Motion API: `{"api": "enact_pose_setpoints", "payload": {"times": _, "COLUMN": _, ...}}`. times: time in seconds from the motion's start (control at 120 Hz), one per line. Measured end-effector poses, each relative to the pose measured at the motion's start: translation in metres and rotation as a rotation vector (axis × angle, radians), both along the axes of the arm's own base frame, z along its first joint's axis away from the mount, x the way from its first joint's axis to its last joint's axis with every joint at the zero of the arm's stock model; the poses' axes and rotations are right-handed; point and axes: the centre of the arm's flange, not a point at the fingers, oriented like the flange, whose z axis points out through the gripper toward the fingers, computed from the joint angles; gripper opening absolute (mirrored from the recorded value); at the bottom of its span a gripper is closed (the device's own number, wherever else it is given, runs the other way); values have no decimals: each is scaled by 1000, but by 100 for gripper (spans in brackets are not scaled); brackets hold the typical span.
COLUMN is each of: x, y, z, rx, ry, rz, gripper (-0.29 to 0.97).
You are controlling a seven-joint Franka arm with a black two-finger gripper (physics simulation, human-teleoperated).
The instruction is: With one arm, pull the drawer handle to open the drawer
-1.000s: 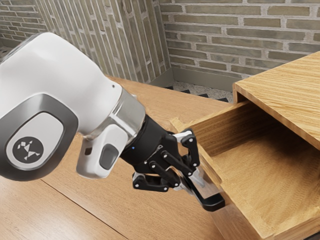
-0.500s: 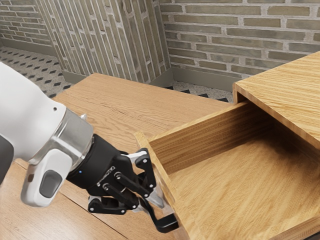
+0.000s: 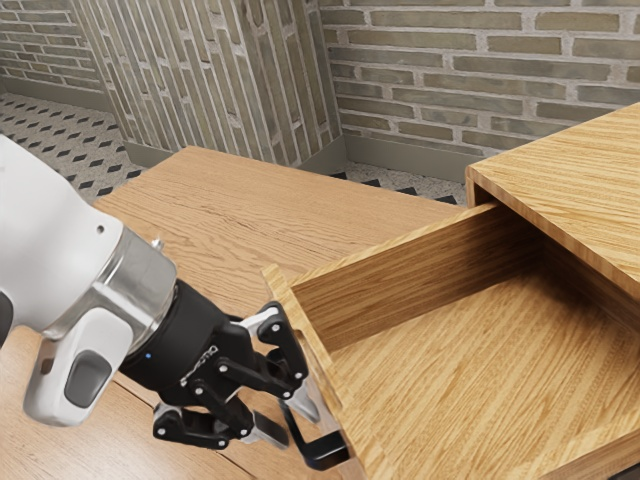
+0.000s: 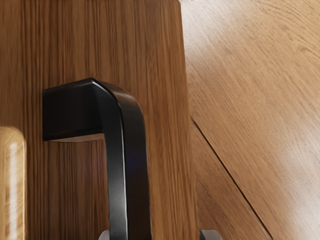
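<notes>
The wooden drawer [image 3: 470,350] stands pulled far out of its cabinet [image 3: 570,170], its inside bare. Its black bar handle [image 3: 322,452] sticks out of the drawer front [image 3: 318,368] toward the exterior view's lower left. My black gripper [image 3: 290,420] is at the handle with its fingers apart, so it is open, the bar lying between them. In the wrist view the handle [image 4: 127,150] runs up from under my hand and bends over against the drawer front [image 4: 100,40]; one fingertip [image 4: 107,234] lies at its side, the other [image 4: 210,234] stands clear of it.
The wooden table [image 3: 230,210] stretches toward the exterior view's left and back, also seen beside the drawer front in the wrist view [image 4: 250,100]. Brick walls [image 3: 480,70] and a patterned floor [image 3: 60,140] lie behind.
The drawer has slid further out toward the exterior view's left, most of it in the first half second. My hand and arm drew back the same way with the handle.
</notes>
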Motion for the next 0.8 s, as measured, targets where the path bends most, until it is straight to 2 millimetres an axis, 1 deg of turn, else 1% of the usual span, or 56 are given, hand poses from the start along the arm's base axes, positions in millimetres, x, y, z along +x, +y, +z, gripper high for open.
{"api": "enact_pose_setpoints", "payload": {"times": 0.05, "x": -2, "y": 0, "z": 3, "rx": 0, "ry": 0, "rz": 0, "gripper": 20}}
{"api": "enact_pose_setpoints", "payload": {"times": 0.1, "x": -4, "y": 0, "z": 11, "rx": 2, "ry": -6, "rz": 0, "gripper": 22}}
{"api": "enact_pose_setpoints", "payload": {"times": 0.15, "x": -7, "y": 0, "z": 28, "rx": 2, "ry": -25, "rz": -1, "gripper": 23}}
{"api": "enact_pose_setpoints", "payload": {"times": 0.183, "x": -11, "y": 0, "z": 45, "rx": 1, "ry": -44, "rz": -3, "gripper": 24}}
{"api": "enact_pose_setpoints", "payload": {"times": 0.217, "x": -15, "y": 1, "z": 73, "rx": 6, "ry": -75, "rz": 2, "gripper": 25}}
{"api": "enact_pose_setpoints", "payload": {"times": 0.25, "x": -15, "y": 2, "z": 105, "rx": 20, "ry": -105, "rz": 15, "gripper": 26}}
{"api": "enact_pose_setpoints", "payload": {"times": 0.283, "x": 1, "y": 0, "z": 145, "rx": 52, "ry": -124, "rz": 46, "gripper": 28}}
{"api": "enact_pose_setpoints", "payload": {"times": 0.317, "x": 35, "y": 0, "z": 178, "rx": 95, "ry": -123, "rz": 103, "gripper": 34}}
{"api": "enact_pose_setpoints", "payload": {"times": 0.325, "x": 47, "y": 4, "z": 186, "rx": 99, "ry": -119, "rz": 128, "gripper": 35}}
{"api": "enact_pose_setpoints", "payload": {"times": 0.342, "x": 69, "y": 12, "z": 196, "rx": 109, "ry": -103, "rz": 181, "gripper": 38}}
{"api": "enact_pose_setpoints", "payload": {"times": 0.358, "x": 87, "y": 22, "z": 200, "rx": 117, "ry": -80, "rz": 238, "gripper": 40}}
{"api": "enact_pose_setpoints", "payload": {"times": 0.383, "x": 109, "y": 40, "z": 199, "rx": 120, "ry": -33, "rz": 329, "gripper": 43}}
{"api": "enact_pose_setpoints", "payload": {"times": 0.417, "x": 136, "y": 72, "z": 187, "rx": 103, "ry": 49, "rz": 462, "gripper": 47}}
{"api": "enact_pose_setpoints", "payload": {"times": 0.442, "x": 152, "y": 95, "z": 172, "rx": 85, "ry": 109, "rz": 554, "gripper": 49}}
{"api": "enact_pose_setpoints", "payload": {"times": 0.475, "x": 163, "y": 118, "z": 157, "rx": 68, "ry": 177, "rz": 659, "gripper": 52}}
{"api": "enact_pose_setpoints", "payload": {"times": 0.508, "x": 167, "y": 131, "z": 150, "rx": 62, "ry": 219, "rz": 745, "gripper": 55}}
{"api": "enact_pose_setpoints", "payload": {"times": 0.558, "x": 167, "y": 136, "z": 143, "rx": 55, "ry": 270, "rz": 838, "gripper": 58}}
{"api": "enact_pose_setpoints", "payload": {"times": 0.692, "x": 162, "y": 130, "z": 135, "rx": 28, "ry": 357, "rz": 1021, "gripper": 63}}
{"api": "enact_pose_setpoints", "payload": {"times": 0.8, "x": 160, "y": 131, "z": 132, "rx": 2, "ry": 401, "rz": 1152, "gripper": 65}}
